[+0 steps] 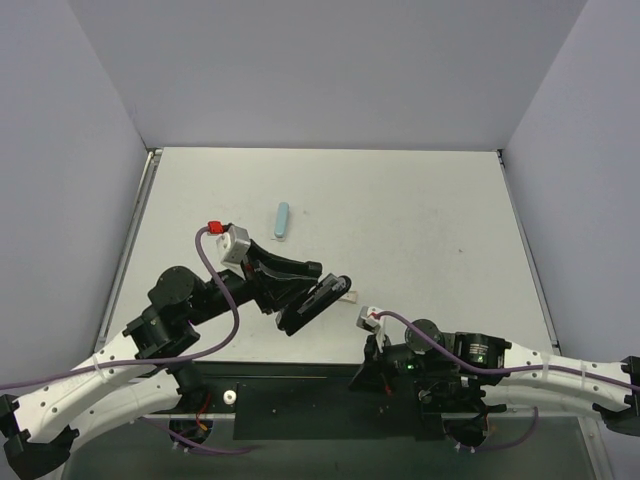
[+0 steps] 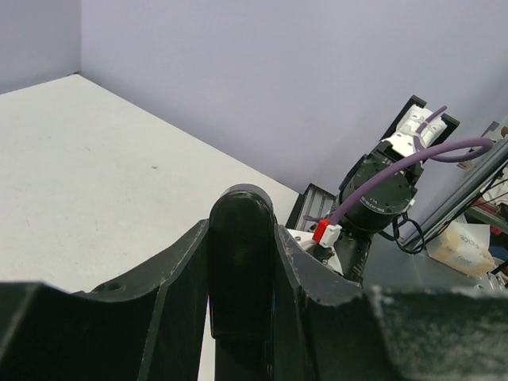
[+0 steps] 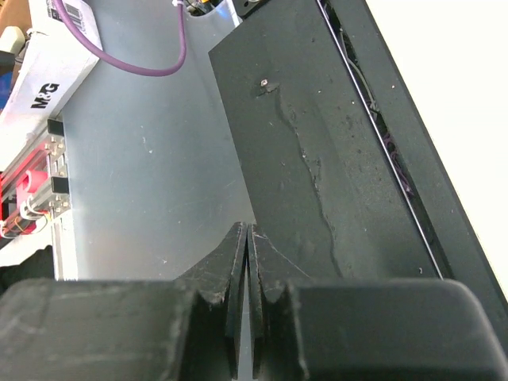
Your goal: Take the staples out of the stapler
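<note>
Now, overhead count: one stapler (image 1: 325,297), one light-blue bar (image 1: 282,220), two arms on one bench (image 1: 430,220).
Overhead stapler place: at 6 o'clock from the bench's middle, near the front edge.
Overhead stapler axis: long axis slanted, one end toward 2 o'clock, the other toward 8 o'clock.
Overhead left gripper (image 1: 298,292): fingers clamped across the stapler's body.
Overhead bar: at 11 o'clock from the stapler, well apart.
Overhead right gripper (image 1: 356,381): at 5 o'clock from the stapler, over the black base plate (image 1: 300,395), off the bench.
Left wrist stapler (image 2: 240,238): one rounded black end rises toward 12 o'clock between two fingers (image 2: 167,278), both touching its sides.
Left wrist background: right arm (image 2: 381,190) at 2 o'clock.
Right wrist fingers (image 3: 234,262): two, pressed together, nothing between them.
Right wrist below: black plate (image 3: 317,159).
</note>
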Robot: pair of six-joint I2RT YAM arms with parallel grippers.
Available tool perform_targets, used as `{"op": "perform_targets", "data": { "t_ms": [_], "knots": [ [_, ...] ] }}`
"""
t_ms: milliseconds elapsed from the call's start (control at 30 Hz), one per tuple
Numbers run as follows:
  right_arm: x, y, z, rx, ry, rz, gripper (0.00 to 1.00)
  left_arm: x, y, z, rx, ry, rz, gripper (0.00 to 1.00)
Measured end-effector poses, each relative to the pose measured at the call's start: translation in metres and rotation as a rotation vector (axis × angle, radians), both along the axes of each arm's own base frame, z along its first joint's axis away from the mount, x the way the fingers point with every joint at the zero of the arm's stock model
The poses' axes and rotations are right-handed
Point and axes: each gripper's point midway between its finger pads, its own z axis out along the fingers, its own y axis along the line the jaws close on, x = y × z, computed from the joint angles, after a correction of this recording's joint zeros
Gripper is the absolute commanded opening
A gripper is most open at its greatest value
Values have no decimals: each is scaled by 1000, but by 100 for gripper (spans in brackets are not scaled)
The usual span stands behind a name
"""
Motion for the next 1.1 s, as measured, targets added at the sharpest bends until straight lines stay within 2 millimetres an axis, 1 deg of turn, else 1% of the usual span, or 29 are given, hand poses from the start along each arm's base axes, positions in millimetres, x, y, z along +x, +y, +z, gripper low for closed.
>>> {"op": "perform_targets", "data": {
  "t_ms": [233, 367, 433, 533, 733, 833, 933, 1100],
  "knots": [
    [1, -5, -3, -24, 0, -11, 0, 3, -1, -2, 4, 6, 11, 0],
    [7, -7, 1, -38, -20, -41, 0, 4, -2, -3, 9, 10, 13, 0],
    [12, -8, 6, -44, -40, -61, 0, 5, -3, -5, 13, 13, 16, 0],
    [19, -9, 19, -44, -75, -93, 0, 10, -3, -9, 26, 27, 38, 0],
    [45, -12, 60, -18, -175, -202, 0, 22, 3, -18, 48, 59, 112, 0],
    [63, -13, 83, -7, -231, -288, 0, 28, 7, -22, 58, 75, 153, 0],
    [81, -13, 102, -9, -287, -371, 0, 31, 9, -25, 65, 84, 177, 0],
    [113, -4, 133, -31, -372, -492, 0, 39, 12, -30, 74, 97, 223, 0]
  ]
}}
